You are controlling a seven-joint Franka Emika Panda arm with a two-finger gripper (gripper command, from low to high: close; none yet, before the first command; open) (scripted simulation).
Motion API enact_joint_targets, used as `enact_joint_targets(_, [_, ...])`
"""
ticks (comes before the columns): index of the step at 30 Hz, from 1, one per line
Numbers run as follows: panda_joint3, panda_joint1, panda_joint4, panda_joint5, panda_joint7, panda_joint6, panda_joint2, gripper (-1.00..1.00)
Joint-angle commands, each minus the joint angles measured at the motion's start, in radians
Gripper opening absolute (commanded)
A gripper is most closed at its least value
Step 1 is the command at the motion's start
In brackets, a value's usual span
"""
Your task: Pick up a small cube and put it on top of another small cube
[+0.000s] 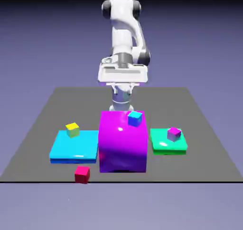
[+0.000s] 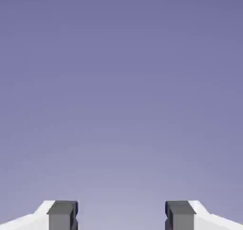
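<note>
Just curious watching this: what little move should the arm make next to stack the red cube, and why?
Probably swing toward the red cube at the mat's near edge. The gripper is open and empty, seeing only backdrop, and the purple cube waits on the green slab.

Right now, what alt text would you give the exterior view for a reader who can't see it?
A white robot arm stands behind a big magenta block bearing a blue cube. A red cube lies on the grey table; a yellow cube sits on a cyan slab, a purple cube on a green slab.
</note>
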Motion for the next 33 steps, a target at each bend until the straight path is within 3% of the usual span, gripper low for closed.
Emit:
enact_joint_targets(1, [-0.012, 0.001, 0.036, 0.007, -0.006, -0.037, 0.036, 0.00])
enact_joint_targets(33, [-0.392, 0.034, 1.196, 0.230, -0.182, -1.205, 1.185, 0.00])
